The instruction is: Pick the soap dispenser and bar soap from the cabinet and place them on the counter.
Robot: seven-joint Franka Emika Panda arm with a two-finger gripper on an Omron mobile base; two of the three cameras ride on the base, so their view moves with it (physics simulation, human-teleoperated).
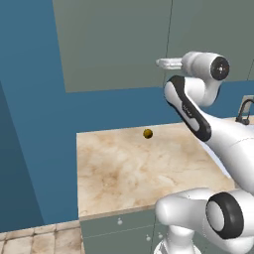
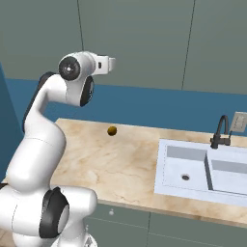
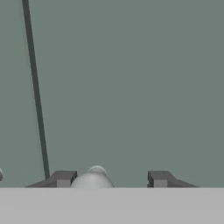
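Your gripper (image 3: pixel 111 179) is pressed right up against the closed cabinet (image 3: pixel 131 87) door, jaws partly open with the pale round knob (image 3: pixel 92 178) sitting between them, nearer the left fingertip. Can't tell if they're actually touching it yet. Makes sense: the soap dispenser and bar soap would be behind those doors, so the door has to open first. Only a small dark-yellow ball (image 1: pixel 148 133) sits near the counter's (image 1: pixel 124 173) back edge.
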